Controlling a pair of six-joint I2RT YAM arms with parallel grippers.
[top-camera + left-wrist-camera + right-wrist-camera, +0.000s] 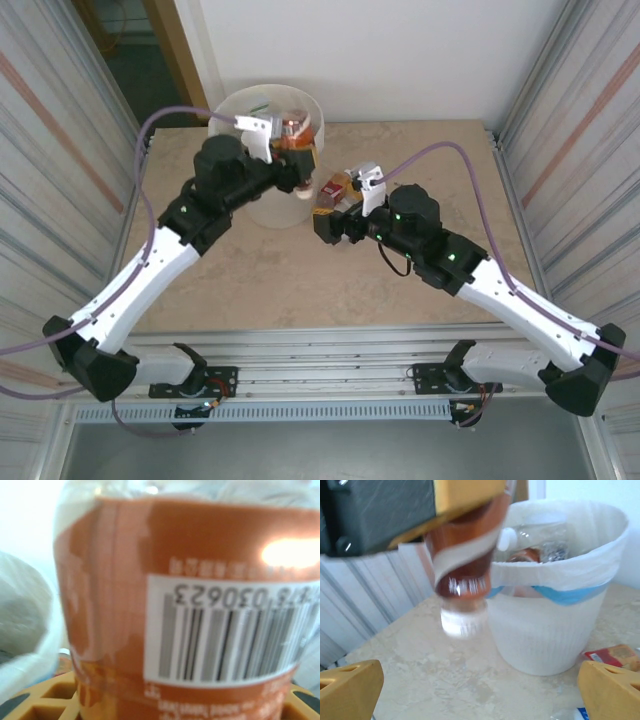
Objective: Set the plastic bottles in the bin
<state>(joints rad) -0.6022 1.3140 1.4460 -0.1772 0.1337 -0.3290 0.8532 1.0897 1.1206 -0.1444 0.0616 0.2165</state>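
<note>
One bottle in the grip: left gripper is clamped on the orange-labelled bottle, jaws closed against its body. The left wrist camera is right up against it: orange label, white barcode patch, clear plastic above the label, yellow fingers at the bottom edge on either side.

From the right wrist camera the bottle hangs tilted, white cap end down. The left gripper's dark body and a yellow finger sit over its upper end. It's held high, just beside the bin at the near-right part of the rim. In that view the cap shows below the rim line. Can't tell whether the bottle is over the opening or just outside the wall.

Right gripper: jaws wide apart, nothing between them. Its two yellow fingertips sit at the bottom corners of its own view with bare tabletop between. It's high, near the bin's right side, pointing at it.

Bin: cream-white, ribbed wall, pale bag folded over the rim, blue tape band under the fold. It stands at the far edge of the tabletop, left of centre.

Bottles in the bin: a few clear ones and a brown-orange one show over the rim. They're blurred, so the count is unclear.

Red-labelled item lies on the tabletop just beside the bin's base, near the right gripper's right finger. It's too cropped to say more.
</note>
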